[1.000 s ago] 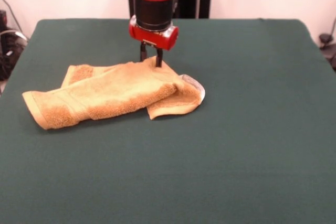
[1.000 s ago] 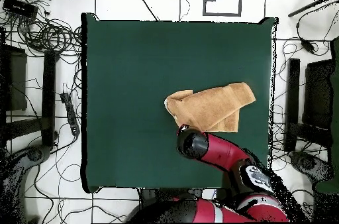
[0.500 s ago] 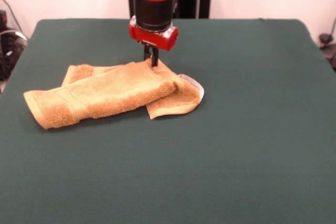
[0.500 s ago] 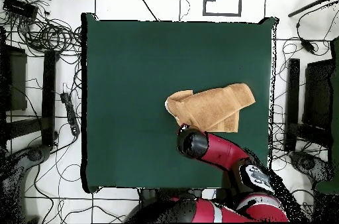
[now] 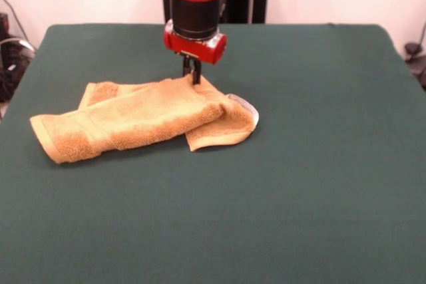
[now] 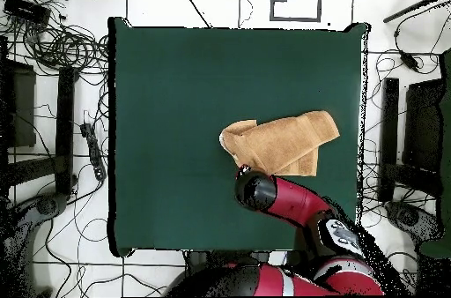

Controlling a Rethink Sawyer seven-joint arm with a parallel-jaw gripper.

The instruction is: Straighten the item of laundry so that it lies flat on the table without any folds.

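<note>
The item of laundry, an orange-tan towel, lies folded over itself in a long bundle on the green table, left of the middle. A pale edge shows at its right end. My gripper comes straight down onto the towel's far edge, and its two dark fingers are pressed together on a pinch of cloth there. In the overhead view the towel lies right of centre, and the arm's round wrist covers the gripper at the towel's lower left corner.
Cables, stands and dark equipment surround the table on the floor. The red arm reaches in from the table's bottom edge in the overhead view.
The fingers stood apart astride the towel's far edge one second ago; they have since closed on the cloth. The towel's edge has not been lifted.
</note>
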